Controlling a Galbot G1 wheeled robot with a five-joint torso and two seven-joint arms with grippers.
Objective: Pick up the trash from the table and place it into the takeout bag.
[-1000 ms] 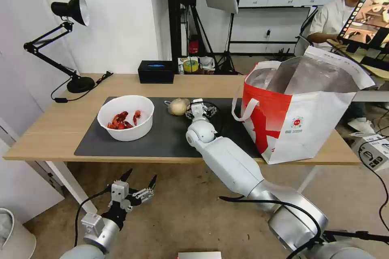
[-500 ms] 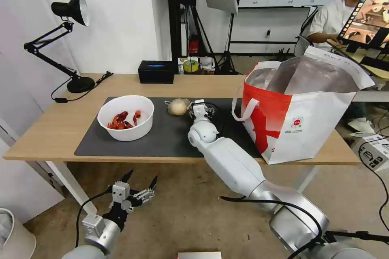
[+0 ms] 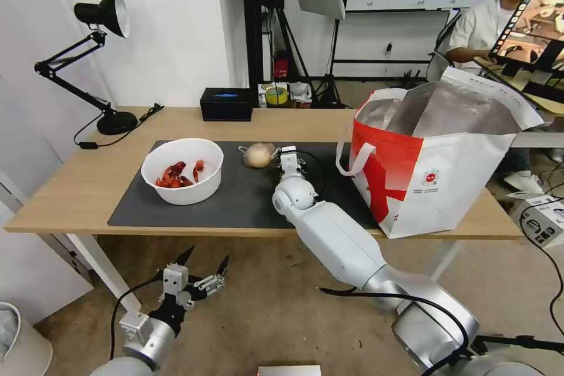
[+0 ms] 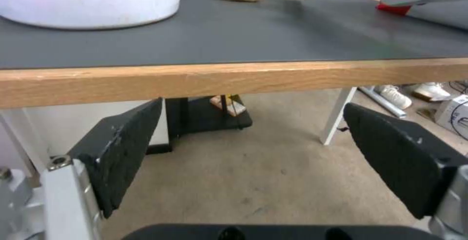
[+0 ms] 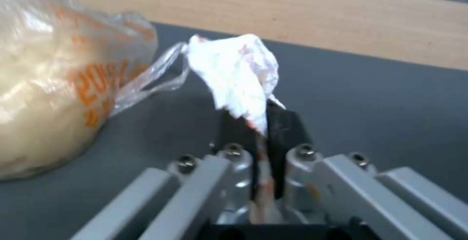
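You're looking at a light-wood table (image 3: 70, 188) with a dark mat (image 3: 247, 194), sitting in an office-like room with a desk lamp (image 3: 100, 17) at the far left corner.

The right gripper (image 5: 257, 123) is hanging low over the mat with its fingers pressed together, pinching the crumpled tissue (image 5: 236, 77). The tissue is sticking out past the fingertips, and it's lying just beside the knotted bag (image 5: 58, 86) with the beige lump.

The relation you're working with: the takeout bag (image 3: 435, 176) is standing to the right of that gripper, close by, mouth open and facing up. So the tissue likely needs lifting above the rim, then carrying right.

The bowl of shells (image 3: 183, 170) is sitting well left on the mat.

The left gripper (image 3: 197, 273) is idling below the table edge, fingers spread, holding nothing.
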